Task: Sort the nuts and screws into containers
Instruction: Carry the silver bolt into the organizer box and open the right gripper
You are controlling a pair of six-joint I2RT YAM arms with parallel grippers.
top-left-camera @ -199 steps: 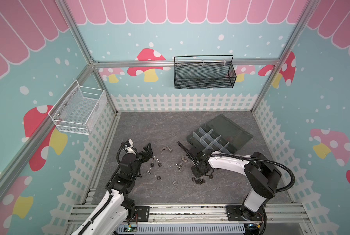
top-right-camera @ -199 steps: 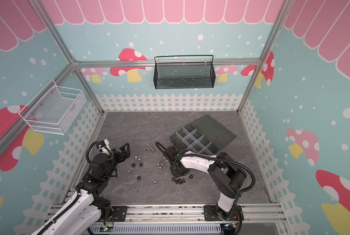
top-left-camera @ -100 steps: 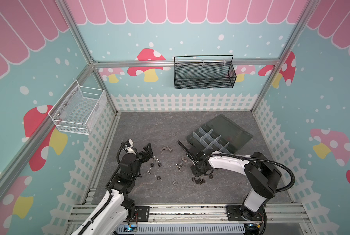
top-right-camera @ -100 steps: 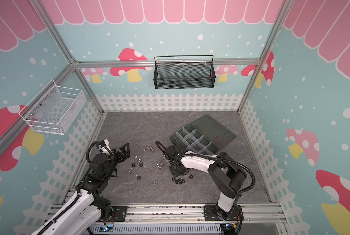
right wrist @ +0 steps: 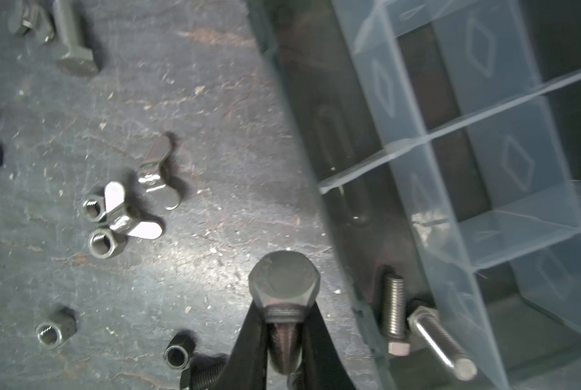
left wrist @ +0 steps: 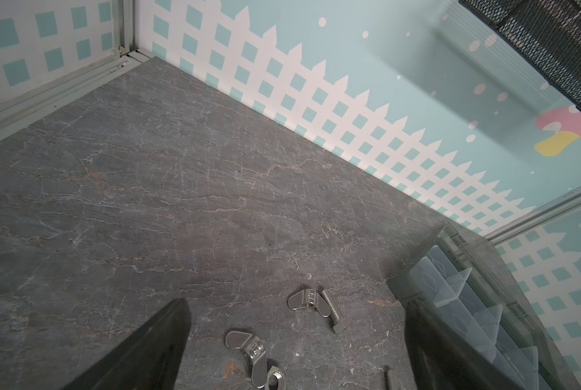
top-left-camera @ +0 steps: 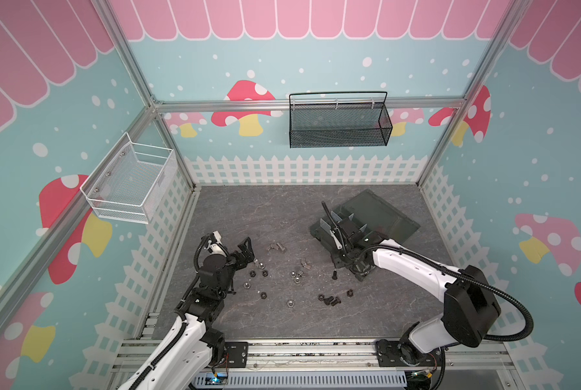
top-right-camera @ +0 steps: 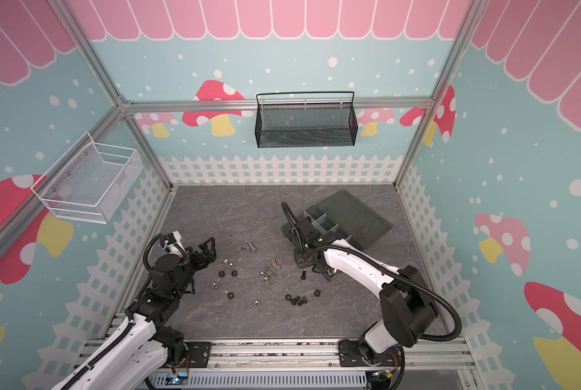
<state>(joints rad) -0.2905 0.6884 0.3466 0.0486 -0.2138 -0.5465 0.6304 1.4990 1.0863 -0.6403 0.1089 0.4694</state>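
A silver hex-head screw (right wrist: 284, 283) is being pinched by its threaded shank, just under the head, in the right gripper (right wrist: 284, 312). Its jaws are being kept clenched on the screw just beside the near wall of the containers (right wrist: 316, 135), the divided compartments of a dark organizer box. The screw is being carried clear of the table (right wrist: 214, 169). Two silver screws (right wrist: 394, 314) are lying in the nearest compartment, so that one is being judged the likely target. The step is being judged best done with the shank kept firmly squeezed, the head raised over the wall, and the release made low inside the compartment so nothing bounces out. The left gripper (top-left-camera: 246, 252) is being held wide open and empty at the edge of the scatter, apparently touching nothing. Silver nuts (right wrist: 103, 241), wing nuts (right wrist: 154, 172) and black nuts (top-left-camera: 252, 273) are lying loose on the table between the arms.
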